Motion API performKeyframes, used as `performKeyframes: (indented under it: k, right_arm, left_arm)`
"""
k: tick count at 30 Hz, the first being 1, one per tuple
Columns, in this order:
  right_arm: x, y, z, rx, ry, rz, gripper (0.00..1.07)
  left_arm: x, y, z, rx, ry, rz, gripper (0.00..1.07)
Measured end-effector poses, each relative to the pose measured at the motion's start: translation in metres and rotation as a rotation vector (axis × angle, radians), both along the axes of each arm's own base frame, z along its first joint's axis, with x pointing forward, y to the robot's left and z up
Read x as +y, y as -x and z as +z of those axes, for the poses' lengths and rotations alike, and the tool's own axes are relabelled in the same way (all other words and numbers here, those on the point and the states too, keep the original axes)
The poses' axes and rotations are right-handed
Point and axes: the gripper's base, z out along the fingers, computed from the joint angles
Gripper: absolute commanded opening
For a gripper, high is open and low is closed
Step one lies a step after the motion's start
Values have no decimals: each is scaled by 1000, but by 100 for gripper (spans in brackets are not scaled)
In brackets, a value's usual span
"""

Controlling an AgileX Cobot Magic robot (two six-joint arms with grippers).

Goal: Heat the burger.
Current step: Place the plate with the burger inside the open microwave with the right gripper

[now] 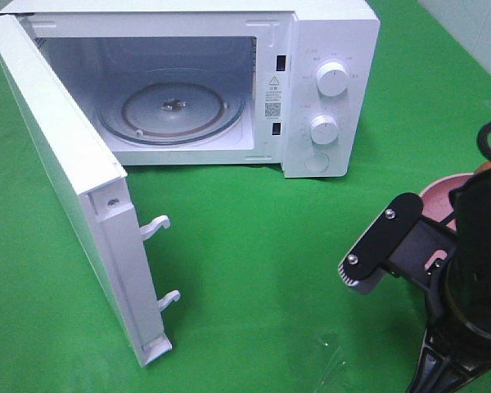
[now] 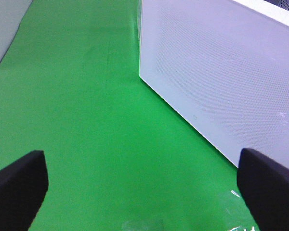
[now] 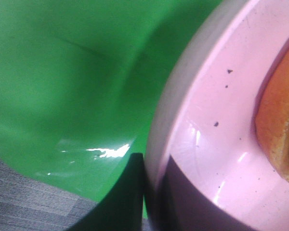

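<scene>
Green table (image 1: 254, 246): white microwave (image 1: 335, 33) at back, door (image 1: 57, 155) open; pink plate (image 1: 438, 196) right.

What the arm, the frame edges and the blur keep from us

From above, the right arm (image 1: 475, 270) covers most of the pink plate (image 1: 436, 195) and all but a brown sliver of the burger (image 1: 484, 166). In the right wrist view we get only a blurred bun edge cut by the frame, and the right gripper (image 3: 156, 202) shows as dark smears either side of the plate's rim. The left gripper (image 2: 143, 185) shows just two cropped fingertips. We cannot read the small dial labels on the microwave (image 1: 331, 49).
</scene>
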Motion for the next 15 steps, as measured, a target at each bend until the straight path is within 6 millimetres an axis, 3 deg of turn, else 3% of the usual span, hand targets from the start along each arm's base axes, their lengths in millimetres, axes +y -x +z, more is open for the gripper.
performKeyframes:
  k: [15]
  right_arm:
    - [21,26,0,13,28,229,0]
  left_arm:
    - [0,0,0,0,0,0,103]
